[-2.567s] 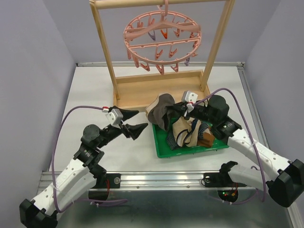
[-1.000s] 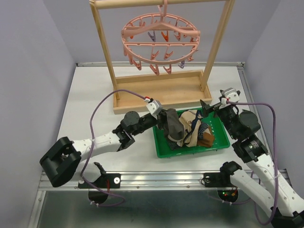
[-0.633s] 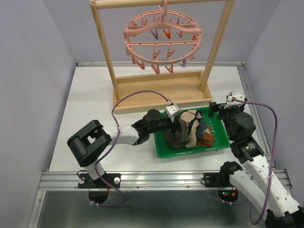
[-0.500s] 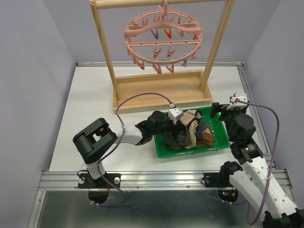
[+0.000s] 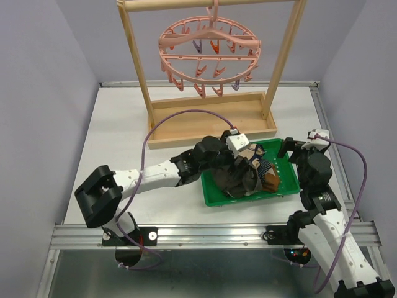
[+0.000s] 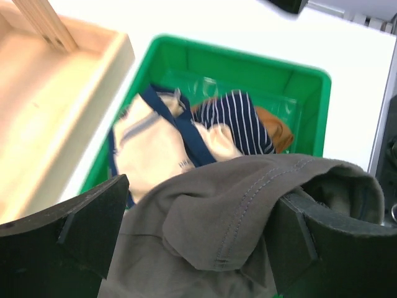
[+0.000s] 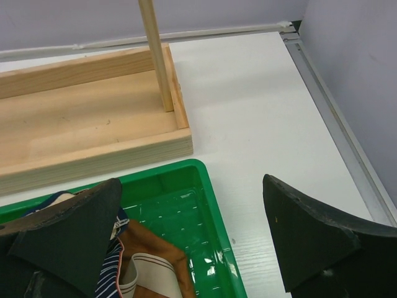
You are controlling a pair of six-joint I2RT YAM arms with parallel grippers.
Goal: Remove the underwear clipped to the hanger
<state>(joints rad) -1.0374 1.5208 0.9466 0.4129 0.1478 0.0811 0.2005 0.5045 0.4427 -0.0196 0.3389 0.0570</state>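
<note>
The pink round hanger [image 5: 208, 58] hangs by its hook from the wooden frame, and its clips dangle with no cloth in them. The underwear lies piled in the green tray [image 5: 280, 191]. My left gripper [image 5: 240, 166] is over that pile and open. A dark grey pair [image 6: 248, 205] lies slack between its fingers, draped against the right finger [image 6: 329, 248]. Under it lie a beige pair with navy trim [image 6: 155, 143], a navy striped pair [image 6: 239, 121] and a brown pair [image 7: 149, 242]. My right gripper [image 7: 192, 230] stands open at the tray's right end, holding nothing.
The tall wooden frame [image 5: 133, 68] stands on its shallow wooden base tray [image 5: 211, 118], just behind the green tray. The left arm's purple cable [image 5: 180, 118] arcs over the base. Walls close in on both sides. White tabletop [image 7: 260, 112] lies right of the base.
My left gripper moved rightward over the green tray and is open, the dark grey pair draped against its right finger. The right gripper drew back to the tray's right end, now open.
</note>
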